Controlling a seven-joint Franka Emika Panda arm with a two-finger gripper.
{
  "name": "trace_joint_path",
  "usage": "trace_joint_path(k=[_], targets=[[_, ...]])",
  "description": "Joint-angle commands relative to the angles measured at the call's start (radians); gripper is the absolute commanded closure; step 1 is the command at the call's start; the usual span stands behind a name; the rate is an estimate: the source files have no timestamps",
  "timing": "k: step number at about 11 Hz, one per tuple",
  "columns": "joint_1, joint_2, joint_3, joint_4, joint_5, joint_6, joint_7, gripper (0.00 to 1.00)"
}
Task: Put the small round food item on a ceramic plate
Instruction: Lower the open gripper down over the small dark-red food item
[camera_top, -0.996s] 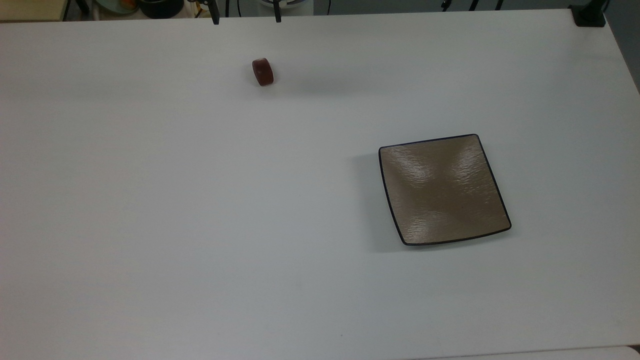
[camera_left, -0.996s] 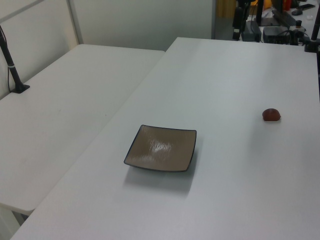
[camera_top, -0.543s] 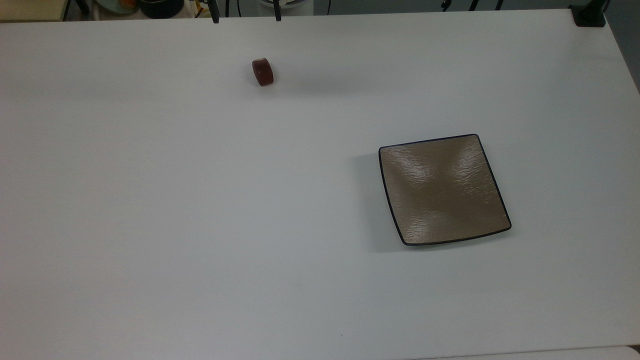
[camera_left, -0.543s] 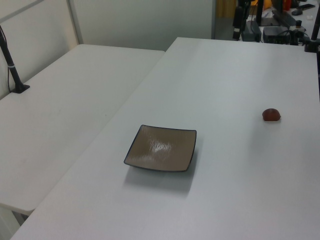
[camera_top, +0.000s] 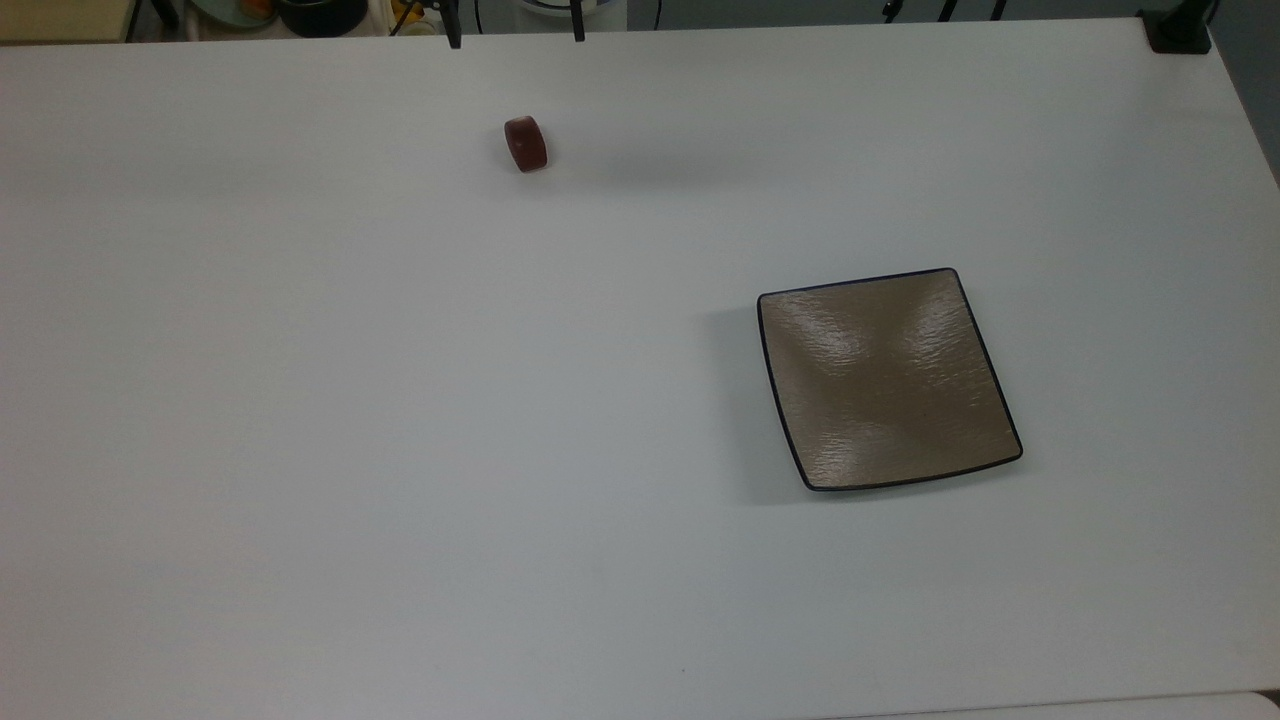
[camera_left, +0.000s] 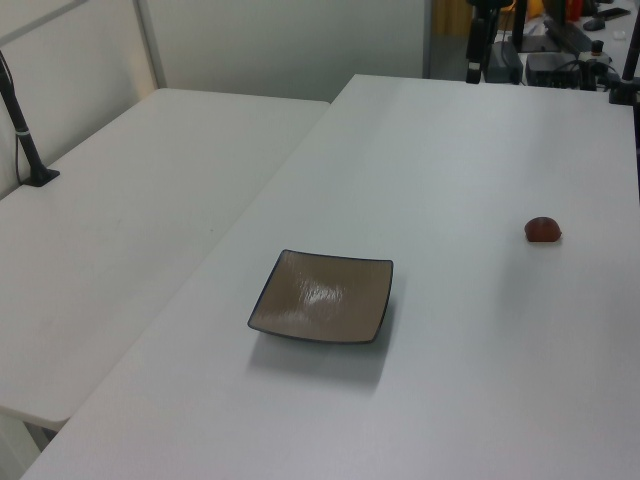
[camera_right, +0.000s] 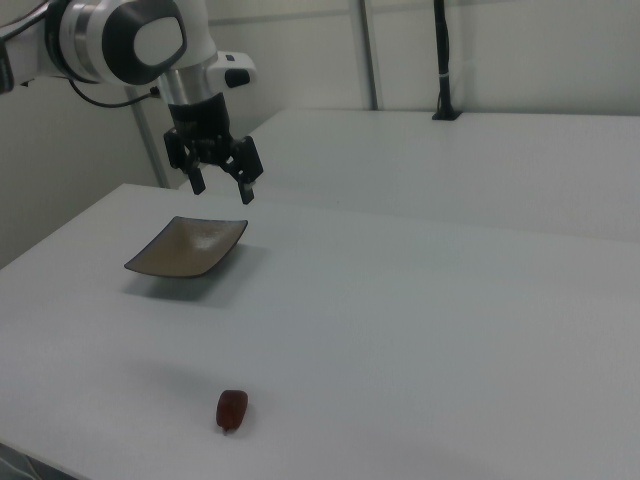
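The black two-finger claw (camera_right: 221, 184) hangs high above the white table (camera_top: 400, 420), fingers spread and holding nothing. The tiny glossy red-brown cylinder of food (camera_right: 232, 410) lies well below and apart from it, toward the right view's bottom edge. The square tan ceramic plate with a dark rim (camera_right: 187, 246) sits below the claw, empty. The rounded, glossy piece may roll or squirt out if the fingers close off-centre.
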Motion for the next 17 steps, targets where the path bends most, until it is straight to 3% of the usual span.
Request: trace_joint_path(k=[1, 5, 7, 10, 17], targets=[[0.008, -0.009, -0.005, -0.065, 0.002, 0.002, 0.003, 0.00], [0.010, -0.020, -0.005, -0.191, -0.055, 0.008, -0.011, 0.00], [0.005, -0.020, -0.010, -0.229, -0.063, -0.033, -0.134, 0.00], [0.010, -0.024, -0.012, -0.327, -0.093, -0.029, -0.163, 0.00], [0.001, -0.127, -0.013, -0.668, -0.107, 0.328, -0.161, 0.00]])
